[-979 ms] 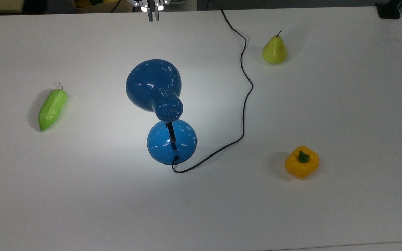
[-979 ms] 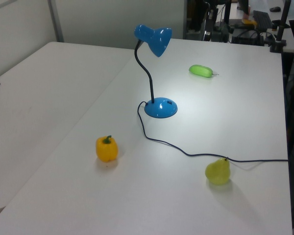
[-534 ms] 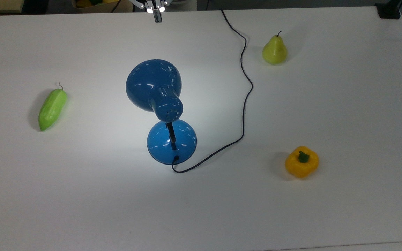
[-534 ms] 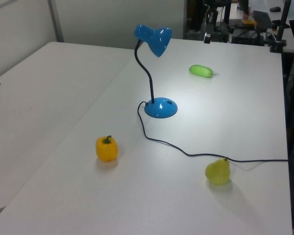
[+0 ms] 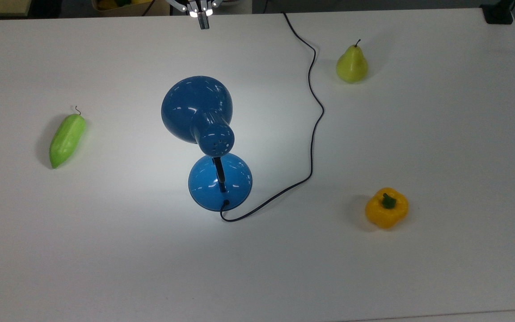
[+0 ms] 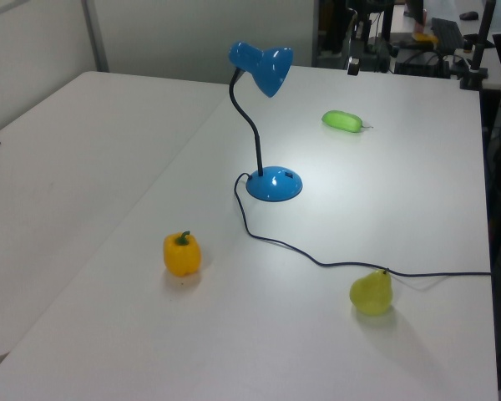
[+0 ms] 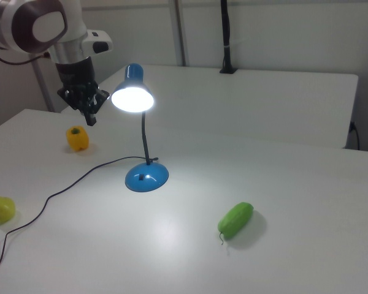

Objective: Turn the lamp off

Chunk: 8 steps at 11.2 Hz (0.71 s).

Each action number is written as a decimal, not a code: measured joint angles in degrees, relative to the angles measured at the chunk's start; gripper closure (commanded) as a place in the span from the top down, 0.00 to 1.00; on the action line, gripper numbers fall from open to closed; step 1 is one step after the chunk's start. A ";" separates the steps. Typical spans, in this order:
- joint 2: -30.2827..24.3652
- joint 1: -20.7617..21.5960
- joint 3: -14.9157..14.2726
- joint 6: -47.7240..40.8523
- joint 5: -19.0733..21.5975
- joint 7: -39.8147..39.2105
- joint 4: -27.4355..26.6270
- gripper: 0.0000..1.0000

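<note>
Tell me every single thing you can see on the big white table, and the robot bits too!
lamp: one, shiny blue, middle of the table, switched on, a bright patch of light on the table under it
cord: one, black, snaking from the lamp's base to the table's far edge in the top view
pear: one, yellow-green, lying near the top view's upper right
pepper: one, yellow with a green stem, at the top view's lower right
cucumber: one, light green, lying at the top view's left
table: one, white, under everything
arm: one, white and black, at the right view's upper left
gripper: one, dark, shut, hanging above the table beside the lamp's shade
</note>
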 measured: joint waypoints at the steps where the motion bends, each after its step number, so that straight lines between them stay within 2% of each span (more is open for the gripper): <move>1: -0.02 0.01 0.00 -0.44 0.05 -0.02 0.00 0.00; 5: -0.17 0.44 0.02 -6.48 0.10 -0.94 -0.10 0.00; 8: -1.18 0.53 0.11 -10.52 0.11 -4.85 -2.63 0.00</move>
